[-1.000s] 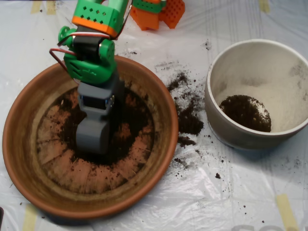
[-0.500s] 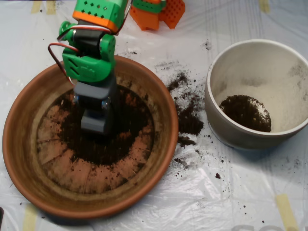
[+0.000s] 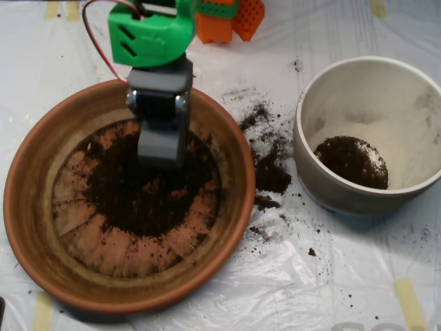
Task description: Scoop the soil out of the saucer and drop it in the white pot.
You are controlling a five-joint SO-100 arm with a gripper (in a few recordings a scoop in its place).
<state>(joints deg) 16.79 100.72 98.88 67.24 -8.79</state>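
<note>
The terracotta saucer (image 3: pixel 27 227) fills the left half of the overhead view. Dark crumbly soil (image 3: pixel 138 200) lies spread over the middle of its ridged base. My grey scoop (image 3: pixel 162 148) hangs over the back part of that soil patch, pointing down, under the green wrist housing (image 3: pixel 148 34). The scoop's own body hides whatever it may carry. The white pot (image 3: pixel 303 138) stands to the right of the saucer, with a dark clump of soil (image 3: pixel 351 160) on its speckled floor.
Spilled soil (image 3: pixel 270 172) lies on the plastic sheet in the gap between saucer and pot, with crumbs trailing forward. The orange arm base (image 3: pixel 227 17) sits at the top edge. Tape strips (image 3: pixel 406 296) hold the sheet down.
The scoop has risen out of the soil at the saucer's left centre and moved back and to the right. A darker, churned patch of soil shows where it stood.
</note>
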